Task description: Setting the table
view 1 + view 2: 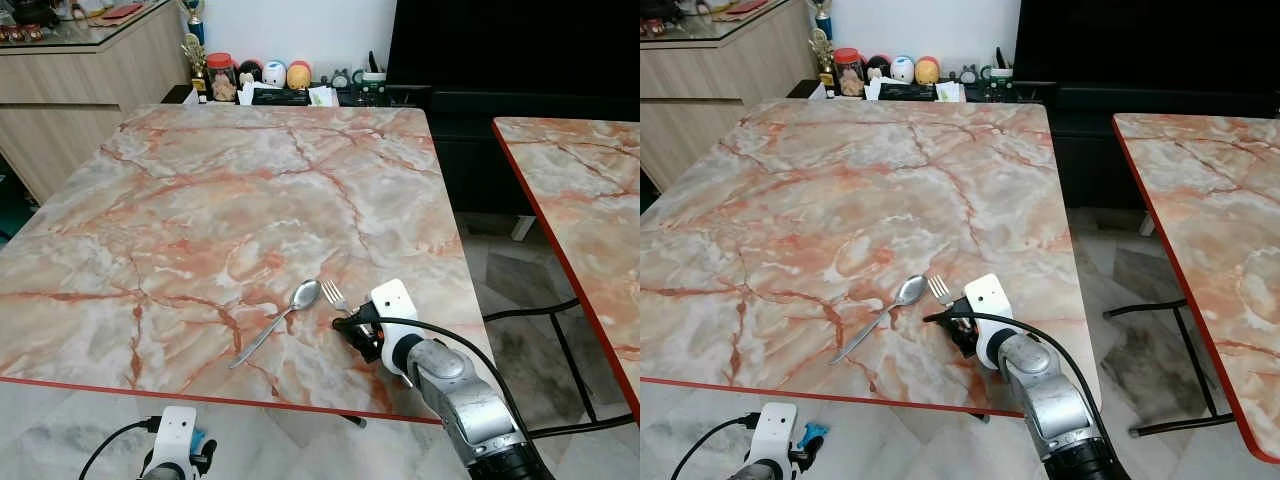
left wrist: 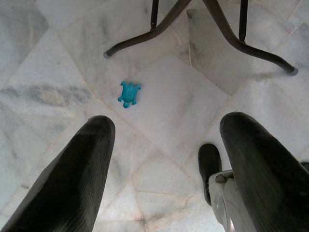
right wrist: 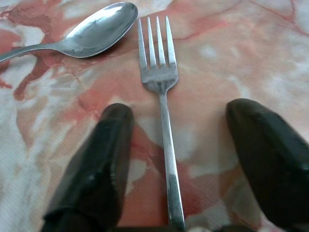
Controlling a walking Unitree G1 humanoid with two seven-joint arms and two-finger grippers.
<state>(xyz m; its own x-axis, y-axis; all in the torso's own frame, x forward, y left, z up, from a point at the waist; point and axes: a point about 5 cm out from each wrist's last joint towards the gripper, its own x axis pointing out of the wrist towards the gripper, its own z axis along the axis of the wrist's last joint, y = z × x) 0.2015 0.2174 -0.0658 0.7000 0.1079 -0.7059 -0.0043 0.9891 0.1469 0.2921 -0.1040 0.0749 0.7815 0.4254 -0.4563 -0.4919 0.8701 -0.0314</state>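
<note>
No readable text, label or number anywhere.

The tabletop point(image 1: 200, 220) looks like polished marble, pink and cream with red veins, faintly glossy, and a thin red band runs along its near edge. The spoon point(image 3: 96, 29) is shiny metal, mirror-smooth in the bowl. The fork point(image 3: 161, 111) is brushed-looking steel, a touch duller. The right gripper point(image 3: 176, 159) has matt black fingers. The floor point(image 2: 183, 111) is pale grey stone tile, smooth.

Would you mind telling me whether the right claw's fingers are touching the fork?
Apart. In the right wrist view the fork lies on the table between the open fingers, with bare marble visible on both sides.
</note>
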